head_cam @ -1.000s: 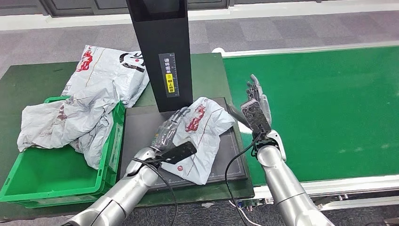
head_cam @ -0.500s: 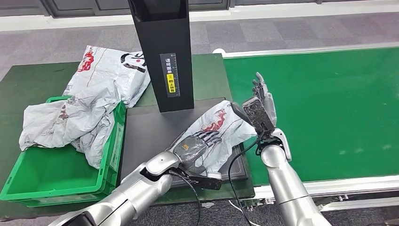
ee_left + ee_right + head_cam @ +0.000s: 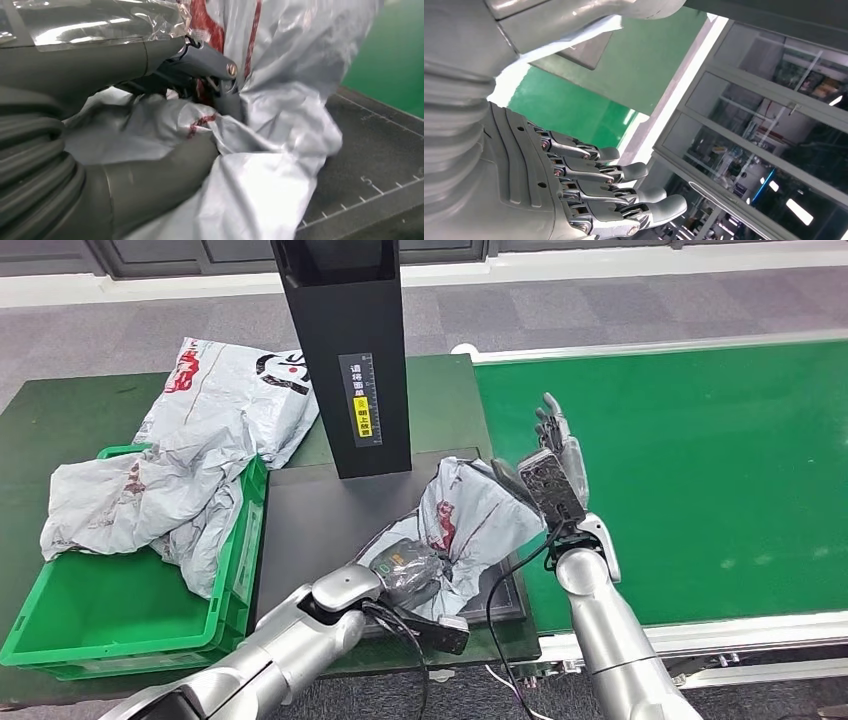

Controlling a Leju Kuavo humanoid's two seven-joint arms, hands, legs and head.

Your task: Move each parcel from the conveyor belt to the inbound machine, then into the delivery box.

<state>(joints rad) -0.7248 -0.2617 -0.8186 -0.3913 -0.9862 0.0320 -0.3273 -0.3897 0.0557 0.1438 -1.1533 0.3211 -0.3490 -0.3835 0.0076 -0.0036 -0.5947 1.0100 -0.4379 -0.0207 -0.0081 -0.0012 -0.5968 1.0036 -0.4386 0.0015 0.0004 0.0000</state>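
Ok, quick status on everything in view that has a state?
Left hand: gripping the parcel.
Right hand: open, raised, fingers straight, holding nothing.
Parcel: crumpled, partly lifted off the inbound machine's black plate.
Green delivery box: two grey bags draped over its rim.
Conveyor belt: no parcels in view.

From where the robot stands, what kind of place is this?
Probably a parcel-sorting station: a green conveyor belt, a black scanning machine over a dark pad, and grey mailer bags spilling from a green crate.
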